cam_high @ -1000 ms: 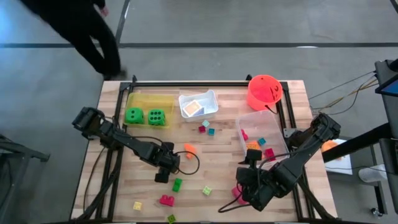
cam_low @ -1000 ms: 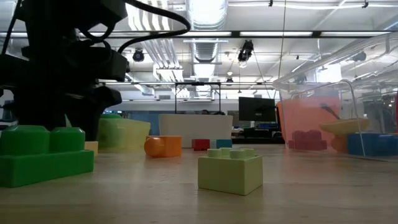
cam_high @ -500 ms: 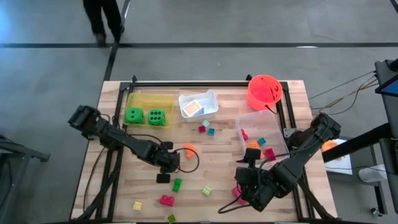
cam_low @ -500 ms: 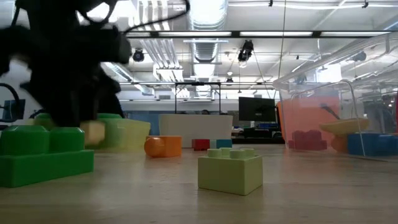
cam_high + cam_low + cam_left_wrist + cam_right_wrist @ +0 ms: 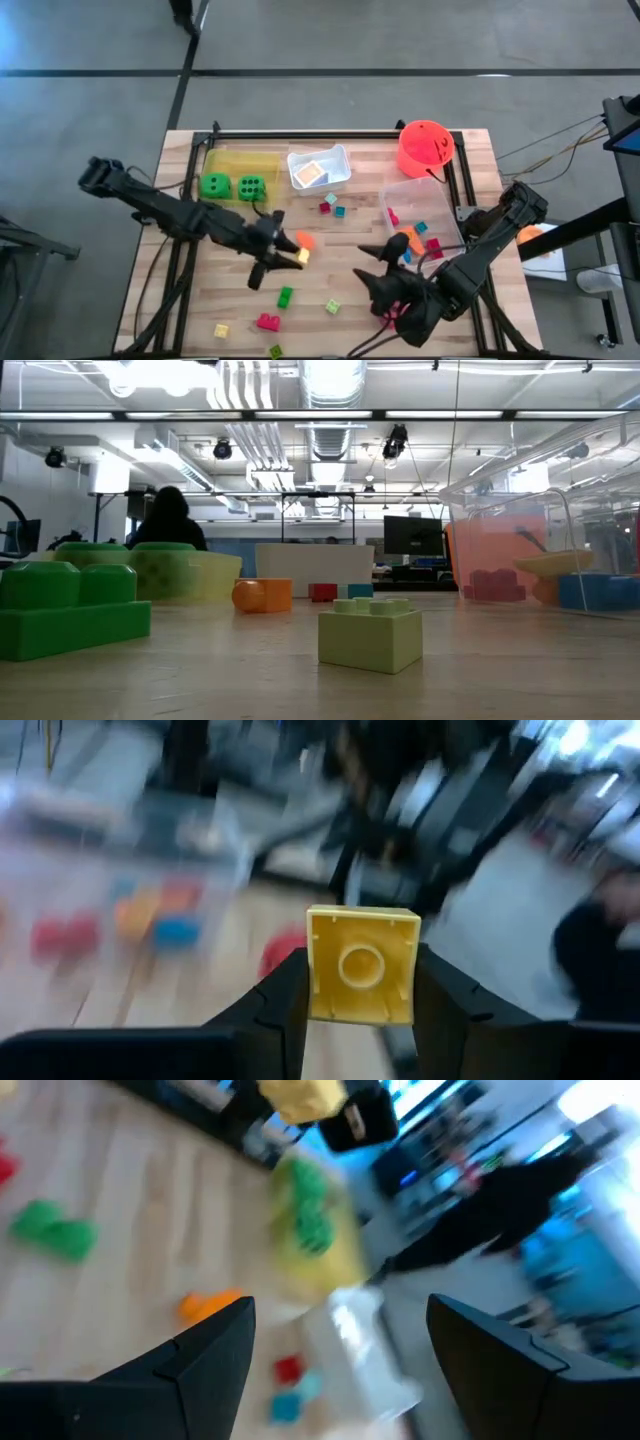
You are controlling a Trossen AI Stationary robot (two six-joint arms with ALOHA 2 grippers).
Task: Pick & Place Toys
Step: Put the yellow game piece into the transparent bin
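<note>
My left gripper (image 5: 298, 257) hangs above the table's middle, shut on a small yellow brick (image 5: 362, 965), which also shows in the right wrist view (image 5: 303, 1095). My right gripper (image 5: 368, 270) stands open to its right, above the near right part of the table, with nothing between its fingers (image 5: 340, 1350). Loose bricks lie on the wood: orange (image 5: 305, 239), green (image 5: 285, 296), light green (image 5: 370, 635), pink-red (image 5: 268, 321). Two green dice (image 5: 232, 186) sit in the yellow tray (image 5: 240, 160). Neither arm shows in the low view. My left gripper pinches the yellow brick by two opposite side walls (image 5: 314, 970) between its two fingers (image 5: 275, 1005). The fingers lie nearly level, pointing toward the table's right. The brick is lifted clear of the table, its hollow underside turned back toward the wrist.
A white tray (image 5: 335, 160) with a card stands at the far middle, an orange-red bucket (image 5: 425, 148) and a clear tray (image 5: 440, 215) with bricks on the right. A red (image 5: 326, 207) and a teal brick lie mid-table. A person (image 5: 170, 520) stands beyond the far edge.
My left gripper has shut on the yellow brick on the table and risen with it, tipping from pointing down to nearly level; the brick is now lifted clear. My right gripper has turned about its wrist while staying open.
</note>
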